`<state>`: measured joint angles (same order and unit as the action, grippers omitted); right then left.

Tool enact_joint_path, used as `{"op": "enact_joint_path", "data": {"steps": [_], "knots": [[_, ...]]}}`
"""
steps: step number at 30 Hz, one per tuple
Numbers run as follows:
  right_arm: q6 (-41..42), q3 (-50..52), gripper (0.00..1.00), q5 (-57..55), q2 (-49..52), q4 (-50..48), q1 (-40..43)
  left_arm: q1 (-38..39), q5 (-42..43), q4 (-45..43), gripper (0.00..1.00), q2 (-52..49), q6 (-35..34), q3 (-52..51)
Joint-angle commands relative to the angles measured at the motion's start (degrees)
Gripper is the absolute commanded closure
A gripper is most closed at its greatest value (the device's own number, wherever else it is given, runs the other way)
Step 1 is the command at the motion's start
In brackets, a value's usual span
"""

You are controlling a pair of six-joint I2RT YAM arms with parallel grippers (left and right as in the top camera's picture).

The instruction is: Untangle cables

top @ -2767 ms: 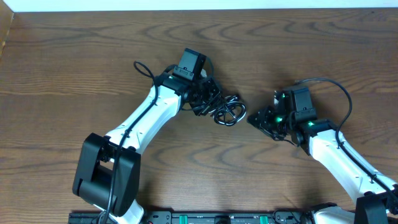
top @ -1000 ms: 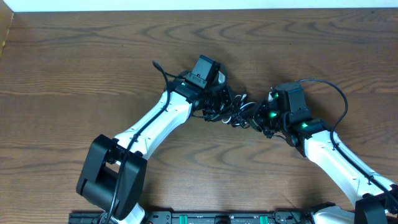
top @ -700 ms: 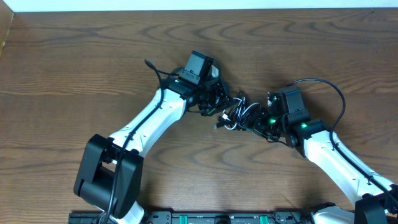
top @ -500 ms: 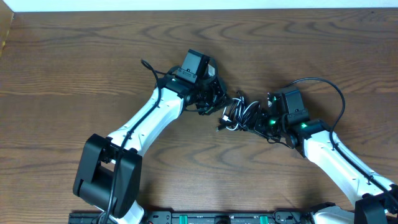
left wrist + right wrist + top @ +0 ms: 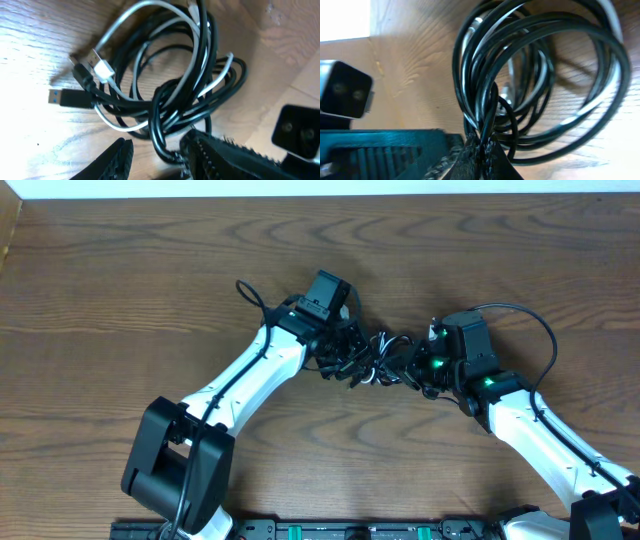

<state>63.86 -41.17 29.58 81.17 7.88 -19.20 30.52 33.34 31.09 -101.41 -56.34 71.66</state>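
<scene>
The cables [image 5: 378, 360] lie in one tangled coil between my two grippers at mid-table. In the left wrist view the black cable [image 5: 155, 107] loops around the white cable [image 5: 150, 6], whose white plug [image 5: 102, 70] lies beside a black plug [image 5: 62, 97] with a blue tip. My left gripper [image 5: 160, 160] is open, and a black loop sits between its fingers close to the right one. My right gripper [image 5: 482, 150] is shut on a black cable strand [image 5: 492, 100] at the coil's edge. In the overhead view the left gripper [image 5: 345, 355] and right gripper [image 5: 415, 370] flank the coil.
The wooden table [image 5: 120, 270] stretches around the coil. Each arm's own thick black wire arcs beside it, one [image 5: 250, 295] on the left and one [image 5: 545, 330] on the right. The table's far edge [image 5: 320, 194] meets a white strip.
My left gripper has opened and let go of the cable. It has moved back to the right against the coil, which is now bunched tighter. The right gripper stays shut on its strand.
</scene>
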Motion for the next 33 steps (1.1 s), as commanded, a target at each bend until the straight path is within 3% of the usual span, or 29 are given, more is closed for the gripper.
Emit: {"op": "enact_joint_path", "data": {"steps": [1, 7, 14, 21, 23, 33], "knots": [[3.7, 0.0, 0.99, 2.5, 0.2, -0.6, -0.2, 1.2, -4.1, 0.2, 0.58, 1.4, -4.3, 0.8], [3.8, 0.0, 0.99, 2.5, 0.2, -0.9, -0.3, 3.8, -9.5, 0.1, 0.58, 1.0, -9.4, 0.8], [3.8, 0.0, 0.99, 2.5, 0.2, -1.2, -0.3, 4.4, -10.1, -1.0, 0.58, -2.2, -14.3, 0.8], [3.8, 0.0, 0.99, 2.3, 0.2, -1.2, -0.3, 4.4, -7.9, -4.9, 0.81, -4.2, -15.5, 0.8], [3.8, 0.0, 0.99, 2.3, 0.2, -1.2, -0.3, 4.4, -7.9, -5.0, 0.93, -4.2, -15.5, 0.8], [-2.4, 0.0, 0.99, 0.8, 0.2, 0.5, -0.3, 1.0, -8.0, -3.7, 0.92, -4.0, -8.7, 0.8]]}}
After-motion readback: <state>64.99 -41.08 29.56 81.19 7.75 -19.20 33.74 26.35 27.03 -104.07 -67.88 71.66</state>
